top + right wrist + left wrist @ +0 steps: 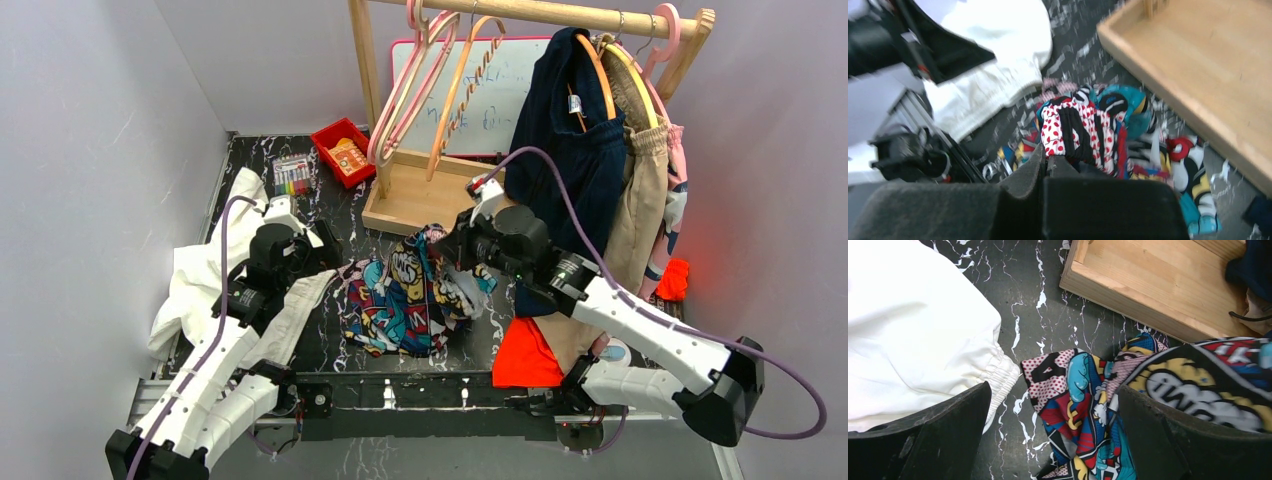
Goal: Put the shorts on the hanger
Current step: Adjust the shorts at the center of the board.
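The comic-print shorts lie bunched on the black marbled table, their far edge pulled up. My right gripper is shut on that edge of the shorts and holds it above the table. My left gripper is open just left of the shorts, with a corner of the print fabric on the table below and beyond its spread fingers, not gripped. The light-orange hanger with the notched bar hangs from the wooden rail at the back, apart from both grippers.
White cloth lies under and left of my left arm. A wooden rack base stands just behind the shorts. Pink hangers, a navy garment, a red tray and an orange cloth are around.
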`<action>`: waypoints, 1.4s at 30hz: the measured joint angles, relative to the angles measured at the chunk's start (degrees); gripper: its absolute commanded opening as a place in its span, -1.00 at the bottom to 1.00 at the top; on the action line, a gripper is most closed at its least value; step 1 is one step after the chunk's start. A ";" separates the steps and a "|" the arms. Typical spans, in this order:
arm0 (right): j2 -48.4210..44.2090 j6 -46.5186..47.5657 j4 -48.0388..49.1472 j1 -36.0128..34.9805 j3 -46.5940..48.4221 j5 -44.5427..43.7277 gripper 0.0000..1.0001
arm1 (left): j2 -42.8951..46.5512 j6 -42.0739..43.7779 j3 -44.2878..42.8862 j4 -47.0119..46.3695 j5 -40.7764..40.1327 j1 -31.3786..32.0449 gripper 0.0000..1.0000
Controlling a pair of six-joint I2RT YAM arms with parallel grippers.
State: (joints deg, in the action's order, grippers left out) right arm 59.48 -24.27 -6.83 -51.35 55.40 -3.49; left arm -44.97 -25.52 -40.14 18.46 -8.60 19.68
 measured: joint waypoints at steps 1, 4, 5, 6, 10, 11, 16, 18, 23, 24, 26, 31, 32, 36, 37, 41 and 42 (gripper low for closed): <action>0.74 0.00 -0.52 0.00 -1.20 0.42 -1.00 | 0.09 -0.02 0.00 0.00 0.02 0.00 0.96; 3.10 0.09 -2.62 0.00 -2.43 1.95 -1.00 | 0.20 0.00 0.00 0.00 0.04 0.00 0.96; 3.65 0.15 -3.04 0.00 -2.43 2.71 -1.00 | 0.20 0.02 0.00 0.00 0.09 0.00 0.96; 3.89 0.28 -3.13 0.00 -2.43 3.41 -1.00 | 0.20 0.09 0.00 0.00 0.26 0.00 0.97; 4.24 0.48 -2.91 0.00 -2.40 6.60 -1.00 | 0.72 0.92 0.00 -0.31 2.99 0.00 0.96; 4.59 0.42 -2.64 0.00 -2.40 7.21 -0.97 | 1.05 1.29 0.00 -0.66 4.96 -0.02 0.97; 7.50 -1.20 -0.37 -0.02 -3.61 9.88 -0.25 | 4.20 1.97 1.11 -5.66 19.02 0.07 0.97; 8.81 -1.51 -0.28 -0.02 -4.33 10.67 -0.03 | 5.20 2.12 1.51 -6.88 22.93 0.22 0.97; 8.90 -0.76 -2.01 -0.04 -4.57 9.51 0.20 | 4.52 2.69 1.55 -8.28 26.12 0.31 0.97; 8.35 -0.39 -2.84 -0.04 -4.57 8.87 0.21 | 4.09 2.82 1.55 -8.31 26.25 0.31 0.97; 6.67 0.61 -4.63 -0.02 -4.59 6.84 0.21 | 2.89 3.17 1.55 -8.31 26.18 0.31 0.97; -0.31 2.01 -8.11 -0.04 -6.25 -0.42 0.21 | -0.57 4.55 1.55 -8.00 26.36 0.42 0.96; -1.99 1.95 -8.66 -0.04 -7.21 -2.40 0.21 | -1.20 4.74 1.55 -8.09 26.60 0.63 0.96; -6.91 0.87 -10.38 -0.02 -11.50 -8.98 0.20 | -5.90 5.97 1.29 -8.04 24.30 7.30 0.96; -7.67 0.46 -10.73 -0.02 -12.44 -10.32 0.20 | -7.06 6.27 1.14 -7.93 23.28 10.03 0.96; -8.90 -0.90 -11.61 -0.02 -14.58 -13.94 0.20 | -11.56 7.69 -1.14 -7.72 17.92 20.28 0.96; -8.92 -1.09 -11.67 -0.02 -14.80 -14.58 0.20 | -13.03 8.04 -2.16 -7.72 16.72 22.08 0.95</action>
State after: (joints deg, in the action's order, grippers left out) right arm 50.57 -25.36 -18.50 -51.37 40.60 -18.06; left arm -58.00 -17.47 -42.30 10.74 8.12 41.76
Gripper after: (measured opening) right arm 0.602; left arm 0.982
